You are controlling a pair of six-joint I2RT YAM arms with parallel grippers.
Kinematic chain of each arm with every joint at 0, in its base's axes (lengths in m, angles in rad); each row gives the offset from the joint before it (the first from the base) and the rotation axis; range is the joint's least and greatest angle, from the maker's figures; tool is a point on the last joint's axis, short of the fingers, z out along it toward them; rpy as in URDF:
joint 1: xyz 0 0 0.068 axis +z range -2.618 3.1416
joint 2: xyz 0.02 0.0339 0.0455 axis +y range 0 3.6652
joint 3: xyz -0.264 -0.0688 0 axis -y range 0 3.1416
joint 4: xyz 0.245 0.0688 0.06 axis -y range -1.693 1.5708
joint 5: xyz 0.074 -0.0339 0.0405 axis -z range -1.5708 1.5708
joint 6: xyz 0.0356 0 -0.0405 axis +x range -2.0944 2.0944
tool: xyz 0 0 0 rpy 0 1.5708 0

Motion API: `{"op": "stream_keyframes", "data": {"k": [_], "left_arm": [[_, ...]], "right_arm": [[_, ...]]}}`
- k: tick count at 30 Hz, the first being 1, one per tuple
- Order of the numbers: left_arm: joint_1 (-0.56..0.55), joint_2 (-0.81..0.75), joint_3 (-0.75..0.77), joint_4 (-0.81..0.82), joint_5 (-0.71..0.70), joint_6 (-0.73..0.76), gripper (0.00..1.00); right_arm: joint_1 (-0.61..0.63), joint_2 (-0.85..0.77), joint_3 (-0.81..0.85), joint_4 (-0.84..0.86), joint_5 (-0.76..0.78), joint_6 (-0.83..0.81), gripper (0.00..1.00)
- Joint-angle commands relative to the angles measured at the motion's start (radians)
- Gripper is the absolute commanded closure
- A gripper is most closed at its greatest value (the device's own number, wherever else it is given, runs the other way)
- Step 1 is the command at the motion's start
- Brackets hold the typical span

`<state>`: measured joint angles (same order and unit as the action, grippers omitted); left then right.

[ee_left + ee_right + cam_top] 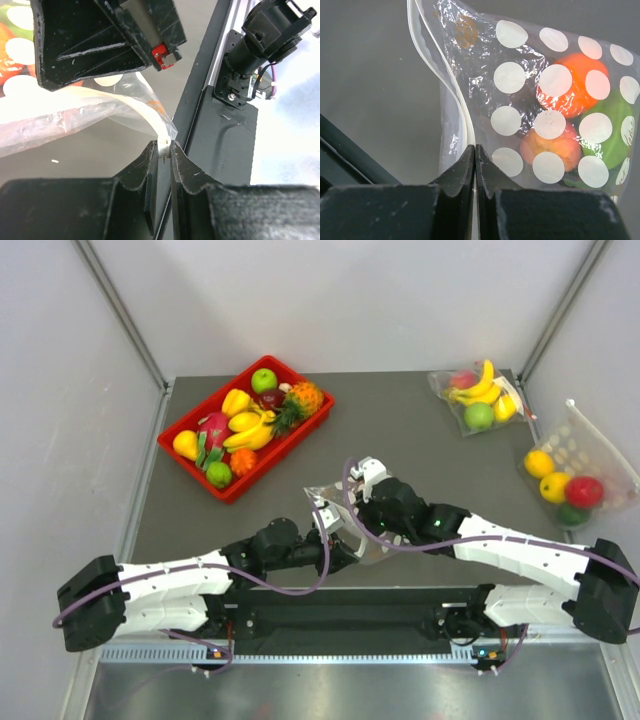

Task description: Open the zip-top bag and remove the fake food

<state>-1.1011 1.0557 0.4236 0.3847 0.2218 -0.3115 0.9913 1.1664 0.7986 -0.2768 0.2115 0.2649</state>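
A: Two grippers on one bag, is that right? Where does it sit?

B: Yes. The zip-top bag (322, 492) is between them, over the middle of the table (420, 460) toward its near edge. I cannot tell whether its bottom touches the surface.

A: How are the fingers of the left gripper (164, 150)?

B: Nearly pressed together, pinching the white zip strip (145, 112) where it ends at the bag's corner.

A: And the right gripper (475, 152)?

B: Its fingers are pressed tight, with no gap. The strip runs down the bag's edge straight into them, so they are nipping the plastic right there.

A: Is the fake food (567, 100) out?

B: No, all three pieces are inside, behind the pale dots. An orange fruit (572, 82) is touching a peach (552, 147), and a green fruit (610, 132) is just beside both.

A: Anything else on the table?

B: A red tray (180, 435) of mixed fruit near the far left corner, a banana-and-apple bag (478, 395) at the far right corner, and a bigger dotted bag (575, 465) against the right edge. All three are well apart from the grippers.
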Motion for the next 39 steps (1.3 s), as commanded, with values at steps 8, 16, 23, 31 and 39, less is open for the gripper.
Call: {"op": "stream_keyframes", "data": {"k": [8, 16, 23, 31, 39], "left_arm": [[-0.006, -0.039, 0.032, -0.110, -0.189, -0.034, 0.54], [-0.005, -0.117, -0.005, -0.201, -0.464, -0.205, 0.29], [0.006, -0.269, -0.080, -0.239, -0.688, -0.337, 0.23], [0.167, -0.292, -0.091, -0.360, -0.690, -0.440, 0.19], [0.443, -0.241, -0.051, -0.376, -0.536, -0.411, 0.17]], "right_arm": [[0.015, -0.034, -0.019, 0.045, -0.026, -0.001, 1.00], [0.015, -0.045, -0.036, 0.047, -0.021, 0.008, 1.00], [0.026, -0.027, 0.007, 0.024, -0.018, 0.007, 0.99], [0.133, 0.056, 0.080, 0.040, 0.032, 0.014, 0.50], [0.269, 0.206, 0.192, 0.085, 0.178, 0.017, 0.27]]}}
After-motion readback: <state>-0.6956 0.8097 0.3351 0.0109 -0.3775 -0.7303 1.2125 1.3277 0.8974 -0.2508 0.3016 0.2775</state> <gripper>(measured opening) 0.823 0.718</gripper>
